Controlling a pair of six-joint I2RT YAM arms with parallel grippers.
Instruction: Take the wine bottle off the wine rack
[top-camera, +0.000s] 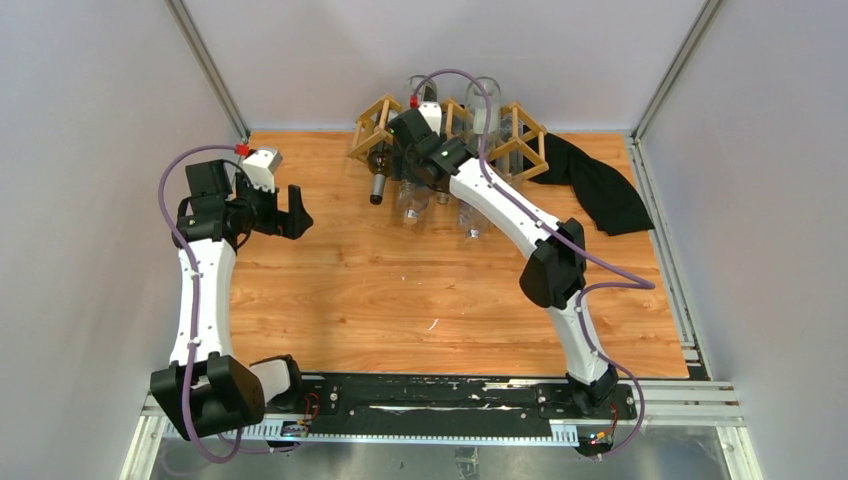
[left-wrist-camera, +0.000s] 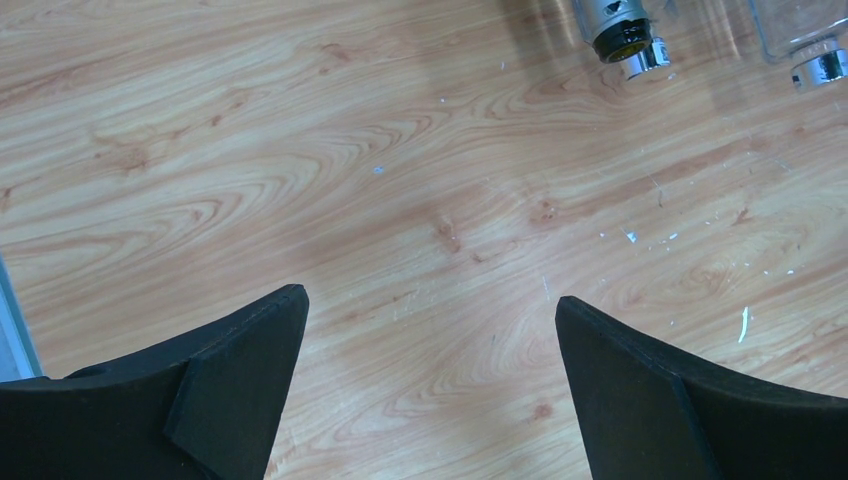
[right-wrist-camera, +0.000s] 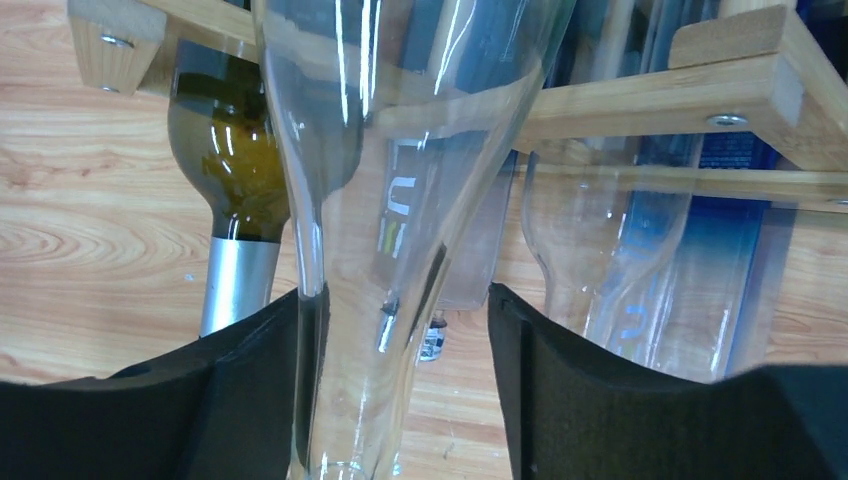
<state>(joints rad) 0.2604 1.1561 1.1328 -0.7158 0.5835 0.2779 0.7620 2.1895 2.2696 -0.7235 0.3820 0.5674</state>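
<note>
The wine rack (top-camera: 522, 128), a light wooden lattice (right-wrist-camera: 700, 85), stands at the table's far edge with several bottles lying in it, necks toward me. My right gripper (right-wrist-camera: 397, 300) (top-camera: 420, 165) is at the rack, its jaws either side of the neck of a clear wine bottle (right-wrist-camera: 400, 200). The left pad (right-wrist-camera: 270, 380) touches the glass and a gap remains at the right pad. A dark green bottle (right-wrist-camera: 235, 170) with a silver neck lies just left of it. My left gripper (top-camera: 298, 212) (left-wrist-camera: 430, 300) hangs open over bare table to the left, holding nothing.
Another clear bottle (right-wrist-camera: 600, 250) lies right of the gripped neck, and bottle necks (top-camera: 472, 222) jut out of the rack toward the table's middle. A black cloth (top-camera: 600, 185) lies at the rack's right end. Grey walls enclose the wooden table (top-camera: 400, 300).
</note>
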